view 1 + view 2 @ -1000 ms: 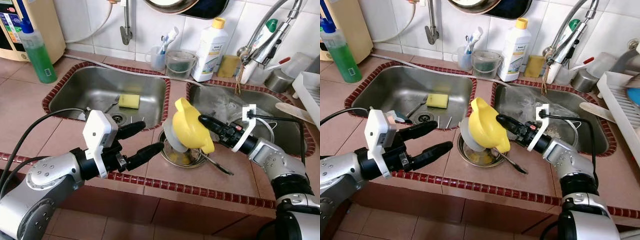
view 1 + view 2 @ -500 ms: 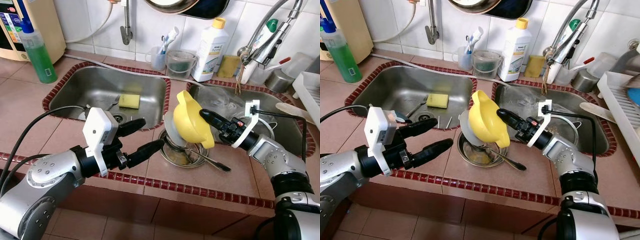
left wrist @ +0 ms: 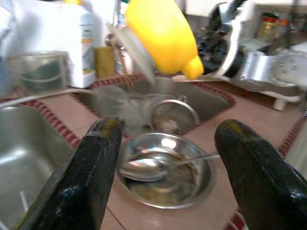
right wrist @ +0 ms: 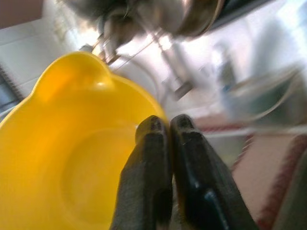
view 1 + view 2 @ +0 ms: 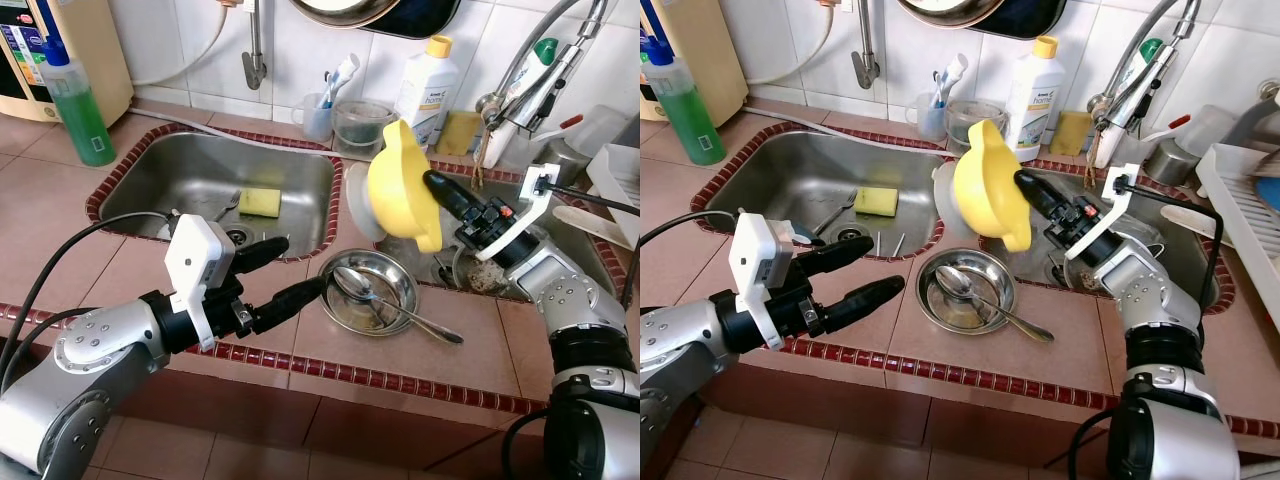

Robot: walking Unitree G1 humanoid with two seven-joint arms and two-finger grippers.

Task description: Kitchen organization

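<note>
My right gripper (image 5: 437,185) is shut on the rim of a yellow bowl (image 5: 400,190), held tilted in the air over the divider between the two sinks. A grey base forms the bowl's far side. In the right wrist view the black fingers (image 4: 158,143) press together on the yellow rim (image 4: 72,158). Below, a steel bowl (image 5: 400,300) with a spoon (image 5: 352,283) in it rests on the tiled counter. My left gripper (image 5: 300,266) stands open just left of the steel bowl (image 3: 192,187), holding nothing.
The left sink holds a yellow sponge (image 5: 258,201). A green bottle (image 5: 75,105) stands far left, a white detergent bottle (image 5: 420,85) and a faucet (image 5: 530,75) at the back. A strainer lies in the right sink, a dish rack (image 5: 620,180) at the right edge.
My right gripper has lifted the yellow bowl up and back off the steel bowl toward the right sink, uncovering the spoon. The left arm has stayed put.
</note>
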